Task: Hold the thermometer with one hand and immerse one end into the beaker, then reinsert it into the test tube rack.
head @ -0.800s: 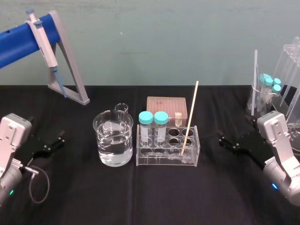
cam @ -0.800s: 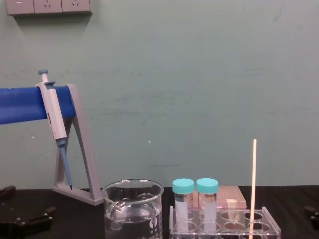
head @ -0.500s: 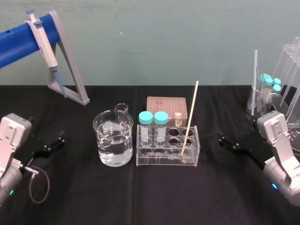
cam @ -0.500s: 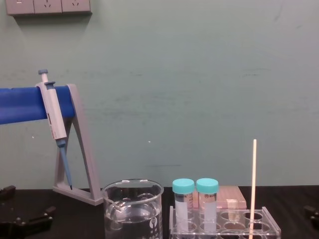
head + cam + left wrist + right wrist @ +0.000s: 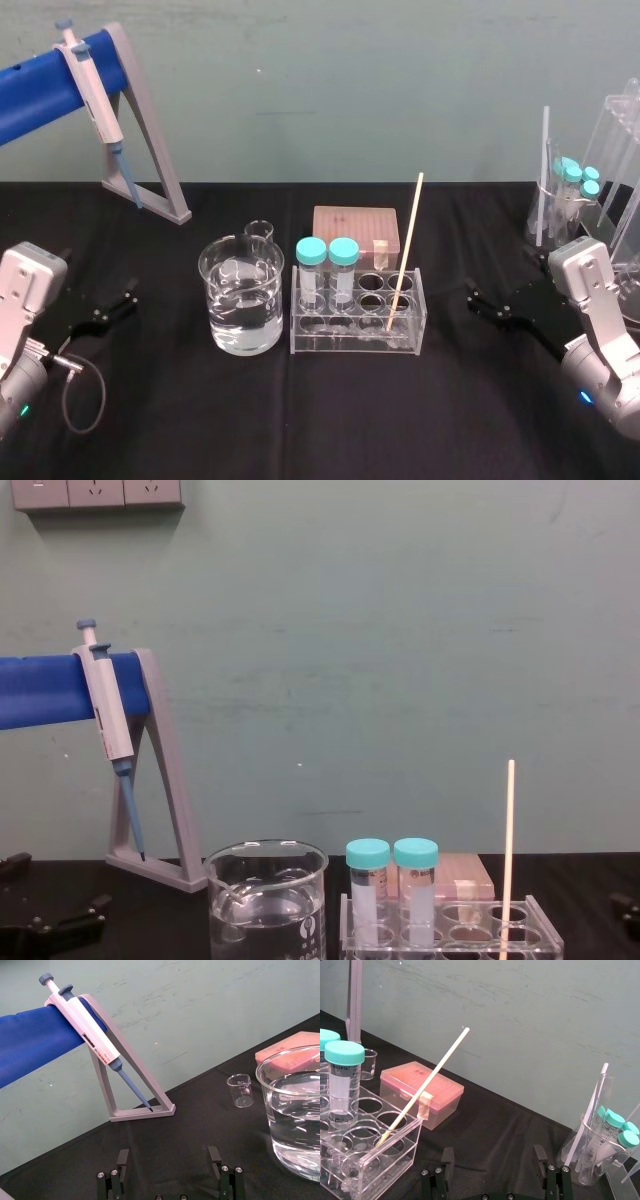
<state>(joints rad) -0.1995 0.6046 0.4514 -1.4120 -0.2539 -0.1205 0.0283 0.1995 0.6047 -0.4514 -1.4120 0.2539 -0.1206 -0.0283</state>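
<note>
The thermometer [image 5: 405, 245] stands tilted in a hole at the right end of the rack [image 5: 340, 340]. Its bare upper length rises well above the two capped tubes [image 5: 327, 262], so it is free to be gripped. The beaker [image 5: 241, 295], part filled with clear liquid, sits just beside the rack's left end, which should keep the carry short. The right hand [image 5: 484, 304] rests low over the bench [image 5: 300, 420], open and empty, pointing at the back wall to the right of the rack, and looks better placed to take the rod. The left hand [image 5: 110, 305], likewise open, lies well left of the beaker
</note>
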